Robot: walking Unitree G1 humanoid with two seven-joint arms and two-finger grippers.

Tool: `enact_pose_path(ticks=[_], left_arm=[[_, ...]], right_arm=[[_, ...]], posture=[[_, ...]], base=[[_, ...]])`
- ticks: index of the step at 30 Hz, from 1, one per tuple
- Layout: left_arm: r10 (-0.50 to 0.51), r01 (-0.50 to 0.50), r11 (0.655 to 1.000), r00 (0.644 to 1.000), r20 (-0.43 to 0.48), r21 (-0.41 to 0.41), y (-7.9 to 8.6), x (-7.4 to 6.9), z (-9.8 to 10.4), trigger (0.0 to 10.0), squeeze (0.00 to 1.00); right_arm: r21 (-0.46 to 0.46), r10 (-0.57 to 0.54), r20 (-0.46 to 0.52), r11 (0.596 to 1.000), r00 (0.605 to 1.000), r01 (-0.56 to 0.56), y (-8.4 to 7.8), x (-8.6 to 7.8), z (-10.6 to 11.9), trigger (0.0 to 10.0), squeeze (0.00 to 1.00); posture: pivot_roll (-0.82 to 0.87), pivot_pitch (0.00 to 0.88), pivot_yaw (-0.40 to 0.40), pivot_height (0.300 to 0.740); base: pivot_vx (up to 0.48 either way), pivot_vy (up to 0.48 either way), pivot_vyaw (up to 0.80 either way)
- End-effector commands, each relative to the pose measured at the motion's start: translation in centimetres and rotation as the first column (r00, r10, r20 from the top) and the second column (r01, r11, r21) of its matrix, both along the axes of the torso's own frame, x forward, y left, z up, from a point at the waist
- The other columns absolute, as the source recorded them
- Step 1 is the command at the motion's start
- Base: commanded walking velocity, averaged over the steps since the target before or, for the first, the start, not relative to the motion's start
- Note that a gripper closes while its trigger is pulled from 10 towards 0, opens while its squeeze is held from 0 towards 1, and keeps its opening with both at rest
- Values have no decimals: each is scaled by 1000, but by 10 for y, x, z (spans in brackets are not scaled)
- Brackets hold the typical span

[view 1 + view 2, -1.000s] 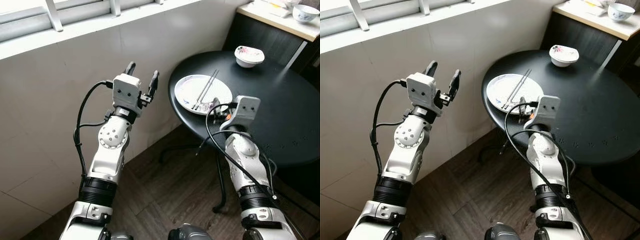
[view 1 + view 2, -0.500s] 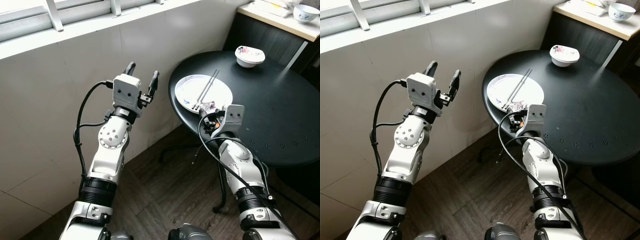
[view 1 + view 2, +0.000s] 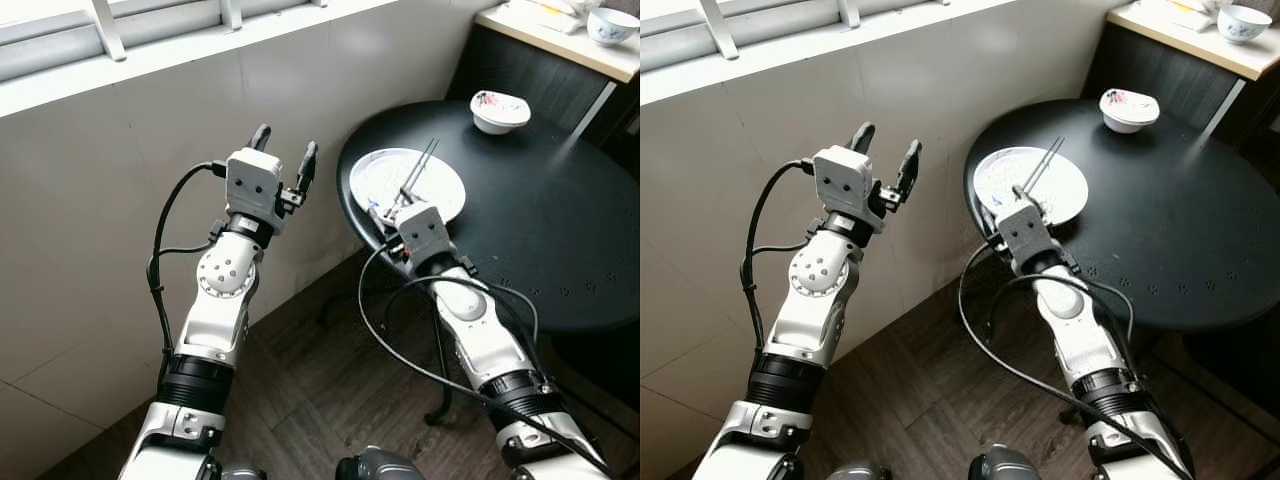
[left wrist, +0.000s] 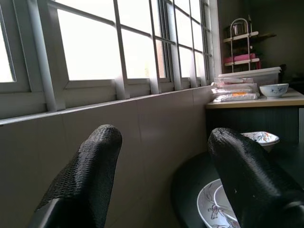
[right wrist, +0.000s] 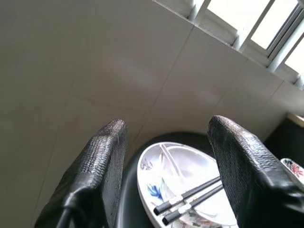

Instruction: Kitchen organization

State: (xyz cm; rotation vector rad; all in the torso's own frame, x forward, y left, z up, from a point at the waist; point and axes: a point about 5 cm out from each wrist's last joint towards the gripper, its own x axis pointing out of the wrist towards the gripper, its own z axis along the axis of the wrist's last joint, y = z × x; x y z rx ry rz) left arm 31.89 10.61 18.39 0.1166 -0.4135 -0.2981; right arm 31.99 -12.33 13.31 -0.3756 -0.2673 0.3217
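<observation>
**Right gripper at the plate's edge, left arm raised by the wall**

While the left gripper (image 3: 283, 152) is hanging at centre frame before the tiled wall (image 3: 120, 180), fingers spread wide, the right gripper (image 3: 383, 213) is sitting right of centre at the near rim of the white plate (image 3: 440, 189) on the black round table (image 3: 560, 220); chopsticks (image 3: 419, 170) are lying across the plate, and a small bowl (image 3: 498, 110) is standing at upper right.

In the left wrist view, the window (image 4: 95, 47) is filling the upper left.

In the right wrist view, the spread fingers are framing plate and chopsticks at lower centre, holding nothing.
</observation>
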Motion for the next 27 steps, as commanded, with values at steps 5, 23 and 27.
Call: enact_pose_path(ticks=[5,23,27], left_arm=[[25,-25,1000,1000,-3,2,3,2,0,10000,0],[36,-36,999,999,-8,1,4,1,-1,10000,0],[36,-36,999,999,-7,1,4,1,-1,10000,0]], right_arm=[[111,-198,86,976,976,188,-28,5,17,10000,0],[214,-402,134,904,906,369,-50,6,26,10000,0],[213,-399,122,905,909,368,-50,6,24,10000,0]], posture=[[-2,0,-55,740],[2,0,-59,740],[1,0,-60,740]], base=[[0,0,0],[142,0,0],[278,0,0]])
